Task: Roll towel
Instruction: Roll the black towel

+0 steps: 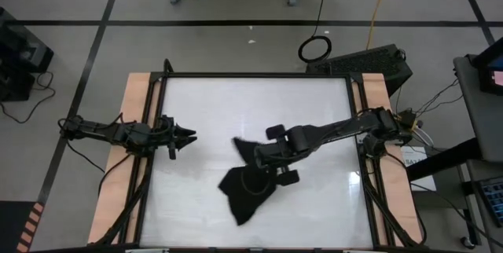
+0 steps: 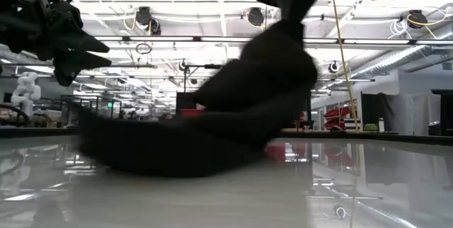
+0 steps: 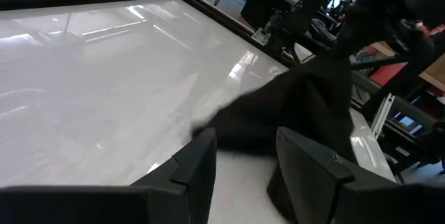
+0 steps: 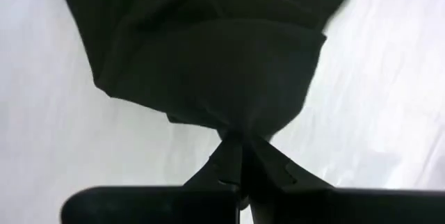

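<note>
Towel, black, thin and soft, hangs bunched from my right gripper, pinched tight on it, part trailing mid-table. My left gripper waits open, apart. No roll yet; it all seems left.

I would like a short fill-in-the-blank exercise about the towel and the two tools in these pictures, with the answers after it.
1. The right tool is ____ on the black towel.
2. The left tool, apart from the towel, holds ____.
3. In the low view the pinched part of the towel is ____ above the table, while its lower part lies on it.

Missing words: shut; nothing; lifted
</note>
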Robot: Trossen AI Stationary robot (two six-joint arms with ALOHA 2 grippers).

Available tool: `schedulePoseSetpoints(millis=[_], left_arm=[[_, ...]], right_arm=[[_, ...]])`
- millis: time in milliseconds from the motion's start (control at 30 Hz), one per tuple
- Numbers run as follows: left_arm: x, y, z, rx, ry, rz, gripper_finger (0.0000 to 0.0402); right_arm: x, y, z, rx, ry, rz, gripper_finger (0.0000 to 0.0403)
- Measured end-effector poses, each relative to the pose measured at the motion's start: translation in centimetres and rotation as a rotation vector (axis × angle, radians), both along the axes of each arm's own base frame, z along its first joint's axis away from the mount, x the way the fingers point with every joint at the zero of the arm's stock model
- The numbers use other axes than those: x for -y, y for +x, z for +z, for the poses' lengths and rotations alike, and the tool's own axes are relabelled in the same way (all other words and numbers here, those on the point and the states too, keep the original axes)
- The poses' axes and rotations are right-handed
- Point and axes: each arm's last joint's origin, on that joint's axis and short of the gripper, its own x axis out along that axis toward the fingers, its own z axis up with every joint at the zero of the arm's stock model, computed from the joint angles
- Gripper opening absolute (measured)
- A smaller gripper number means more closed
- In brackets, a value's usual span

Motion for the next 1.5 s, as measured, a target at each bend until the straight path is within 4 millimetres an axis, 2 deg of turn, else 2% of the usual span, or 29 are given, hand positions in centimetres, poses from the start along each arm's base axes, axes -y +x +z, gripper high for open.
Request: schedulePoseSetpoints(millis=[133,433,533,667,767,967,1133,1367,1500], left_arm=[[-0.1,0.0,0.0,0.005,0.008,0.029,0.0157],[-0.2,0.0,0.1,0.015,0.017,0.071,0.0157],[-0.3,0.1,0.9,0.097,0.024,0.130,0.0157],[0.2,0.6,2.3,0.219,0.068,-0.030,0.0157],[0.5,1.1,2.5,0.228,0.120,-0.128,0.0157],[1.1,2.9,1.6,0.125,0.250,-0.233,0.0157],[1.7,4.4,0.9,0.091,0.272,-0.326,0.0157],[2.3,6.2,-1.8,-0.086,0.277,-0.377,0.0157],[3.2,7.1,-3.0,-0.108,0.306,-0.428,0.0157]], right_arm=[[-0.7,-0.3,-0.2,-0.028,-0.003,-0.017,0.0000],[-1.7,-0.1,-0.1,0.024,0.013,0.002,0.0000],[-2.1,0.1,-0.1,0.055,0.027,0.015,0.0000],[-2.4,0.4,0.0,0.090,0.044,-0.004,0.0000],[-2.6,0.5,0.0,0.105,0.051,-0.011,0.0000],[-3.0,0.7,0.1,0.141,0.069,-0.022,0.0000],[-3.0,0.7,0.2,0.146,0.080,-0.058,0.0000],[-3.0,0.8,0.2,0.158,0.093,-0.100,0.0000],[-3.0,1.0,0.3,0.186,0.082,-0.122,0.0000]])
